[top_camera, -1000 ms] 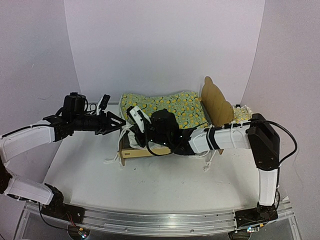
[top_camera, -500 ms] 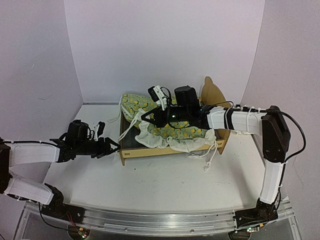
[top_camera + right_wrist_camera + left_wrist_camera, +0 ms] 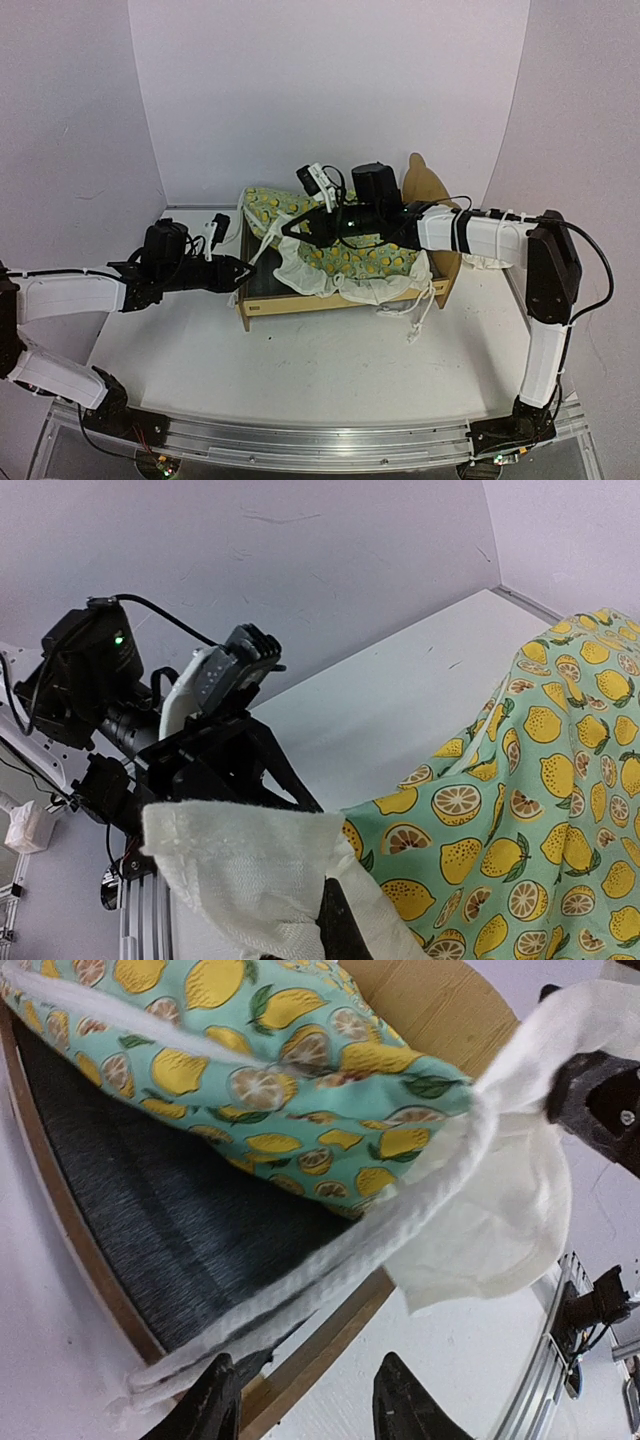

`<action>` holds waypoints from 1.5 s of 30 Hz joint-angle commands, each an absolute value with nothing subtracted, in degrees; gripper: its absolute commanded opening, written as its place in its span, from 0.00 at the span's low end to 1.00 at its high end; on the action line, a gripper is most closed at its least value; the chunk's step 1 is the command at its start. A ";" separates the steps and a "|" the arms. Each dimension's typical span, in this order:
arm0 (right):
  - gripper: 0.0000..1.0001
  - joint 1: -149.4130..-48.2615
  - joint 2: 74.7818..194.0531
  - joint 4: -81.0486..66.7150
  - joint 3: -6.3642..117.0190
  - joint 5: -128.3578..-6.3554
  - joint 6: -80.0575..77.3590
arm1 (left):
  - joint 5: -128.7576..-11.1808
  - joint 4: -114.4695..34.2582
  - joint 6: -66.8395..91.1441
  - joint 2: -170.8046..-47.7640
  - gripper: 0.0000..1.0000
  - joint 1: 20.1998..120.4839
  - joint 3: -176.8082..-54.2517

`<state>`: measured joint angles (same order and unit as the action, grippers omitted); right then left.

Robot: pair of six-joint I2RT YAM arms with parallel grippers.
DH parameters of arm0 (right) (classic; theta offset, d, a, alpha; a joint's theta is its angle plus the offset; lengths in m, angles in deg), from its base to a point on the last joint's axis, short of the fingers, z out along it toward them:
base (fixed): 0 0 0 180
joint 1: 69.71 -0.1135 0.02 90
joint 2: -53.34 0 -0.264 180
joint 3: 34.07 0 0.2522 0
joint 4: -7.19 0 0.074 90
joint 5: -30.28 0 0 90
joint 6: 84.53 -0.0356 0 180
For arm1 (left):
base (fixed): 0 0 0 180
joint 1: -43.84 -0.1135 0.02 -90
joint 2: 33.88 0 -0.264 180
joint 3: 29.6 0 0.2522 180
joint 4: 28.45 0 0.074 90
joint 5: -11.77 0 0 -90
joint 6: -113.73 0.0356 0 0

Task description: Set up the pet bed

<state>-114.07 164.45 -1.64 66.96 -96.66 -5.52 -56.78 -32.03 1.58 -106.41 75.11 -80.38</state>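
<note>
Walls (image 3: 330, 90) pale, flat, behind white table (image 3: 330, 370). Pet bed (image 3: 300, 303) at frame centre, long axis left-right, headboard (image 3: 425, 185) at right end, foot facing left. Lemon-print blanket (image 3: 360, 262) heaped over right part, grey mattress pad (image 3: 180, 1230) bare at left. Right gripper (image 3: 283, 230) above bed's upper left, clamped on blanket's white ruffle. Left gripper (image 3: 243, 267) just beside foot rail, fingers parted, gripping nothing.

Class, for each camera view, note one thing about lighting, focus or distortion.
Top external: even soft light, only a faint shadow beside the pet bed. Left wrist: lemon-print blanket sharp, bed rail bowed by the lens. Right wrist: white ruffle close to the lens, soft; lemon print crisp.
</note>
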 commanded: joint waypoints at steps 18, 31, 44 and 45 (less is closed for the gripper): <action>0.00 -113.83 163.11 -0.77 70.92 -100.70 -5.37 | -79.61 -39.21 20.75 -115.97 0.12 84.18 -97.92; 0.00 -112.74 162.00 -1.05 70.13 -100.50 -5.60 | -51.77 -64.27 10.62 -110.36 0.00 84.27 -106.17; 0.00 -112.43 161.97 -1.89 69.28 -101.17 -5.28 | -39.28 -66.20 8.74 -115.46 0.00 84.20 -109.05; 0.00 -112.43 162.01 -1.95 69.27 -101.12 -5.26 | -38.88 -66.16 8.63 -116.32 0.00 84.19 -109.32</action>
<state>-112.74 164.45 -3.39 67.94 -100.64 -5.50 -41.98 -66.26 9.10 -114.06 84.03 -106.04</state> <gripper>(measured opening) 0.023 0.011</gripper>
